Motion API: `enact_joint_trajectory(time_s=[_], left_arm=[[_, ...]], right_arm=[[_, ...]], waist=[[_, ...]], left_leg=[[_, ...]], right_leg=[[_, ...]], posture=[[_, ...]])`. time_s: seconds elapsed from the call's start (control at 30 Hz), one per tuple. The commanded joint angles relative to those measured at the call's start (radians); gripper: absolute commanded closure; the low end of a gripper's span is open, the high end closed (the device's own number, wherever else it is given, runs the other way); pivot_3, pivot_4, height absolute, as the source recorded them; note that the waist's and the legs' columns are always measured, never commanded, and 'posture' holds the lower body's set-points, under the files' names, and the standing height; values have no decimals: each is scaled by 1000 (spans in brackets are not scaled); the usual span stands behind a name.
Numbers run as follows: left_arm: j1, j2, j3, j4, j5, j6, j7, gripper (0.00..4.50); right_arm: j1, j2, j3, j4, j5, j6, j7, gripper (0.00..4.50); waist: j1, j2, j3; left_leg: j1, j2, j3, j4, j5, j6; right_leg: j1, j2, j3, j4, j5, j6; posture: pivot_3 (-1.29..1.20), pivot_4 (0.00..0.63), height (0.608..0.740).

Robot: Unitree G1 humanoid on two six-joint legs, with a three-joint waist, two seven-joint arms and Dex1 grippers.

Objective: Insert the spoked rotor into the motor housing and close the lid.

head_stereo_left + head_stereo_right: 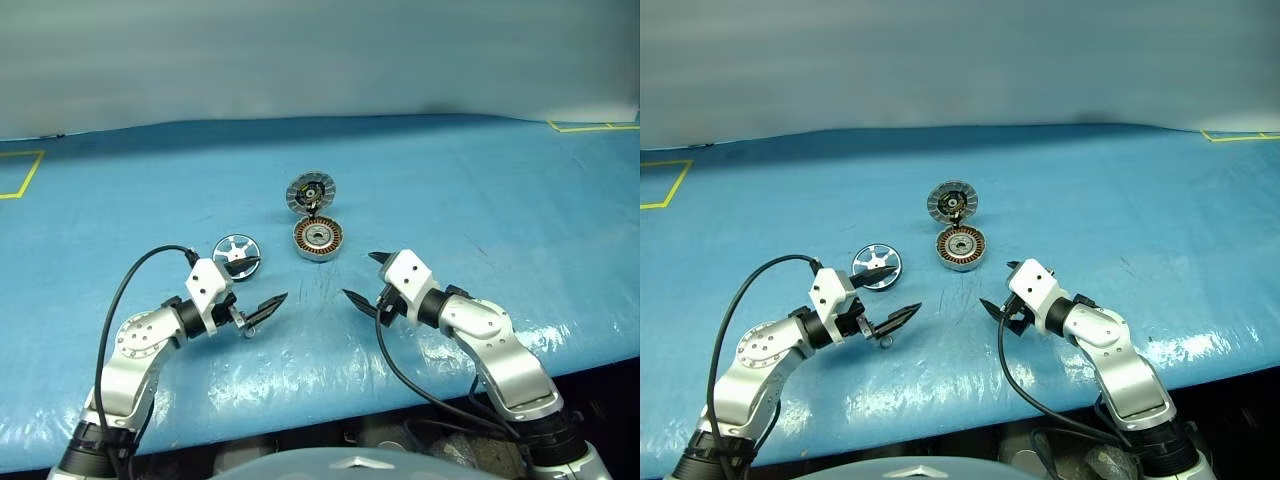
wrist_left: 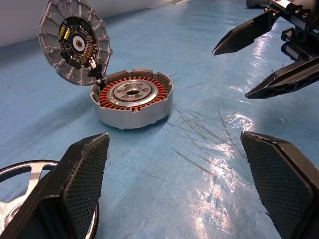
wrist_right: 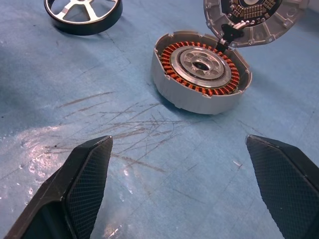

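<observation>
One spoked rotor (image 1: 236, 253), one motor housing (image 1: 318, 238), lid (image 1: 310, 191) open.

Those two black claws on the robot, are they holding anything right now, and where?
Nothing. The left gripper and right gripper are both open and empty; the spoked rotor lies untouched on the table.

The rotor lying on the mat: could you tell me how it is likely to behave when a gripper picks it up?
The rotor looks like solid metal, so probably stiff, and fairly heavy for its size. It lies flat on the blue mat, so it seems unlikely to roll, but its low rim may be awkward to get fingers under. Its polished spokes look smooth, perhaps slippery.
</observation>
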Motion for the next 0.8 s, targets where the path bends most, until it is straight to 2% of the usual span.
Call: enact_joint_trajectory(time_s=[0.03,0.6,0.8], left_arm=[[-2,-1,13,1,7,-36,-5,0],[-10,2,12,15,33,-63,-7,0],[-14,-9,16,16,30,-66,1,0]], right_arm=[[-20,-7,-6,-6,-9,-19,-7,6],[-57,-9,3,19,-11,-30,4,6],[-114,-5,0,55,-1,-22,18,6]], waist=[[0,0,0],[0,0,0],[0,0,0]], left_leg=[[0,0,0,0,0,0],[0,0,0,0,0,0],[0,0,0,0,0,0]], right_leg=[[0,0,0,0,0,0],[0,0,0,0,0,1],[0,0,0,0,0,1]], posture=[[0,150,740],[0,150,740],[0,150,740]])
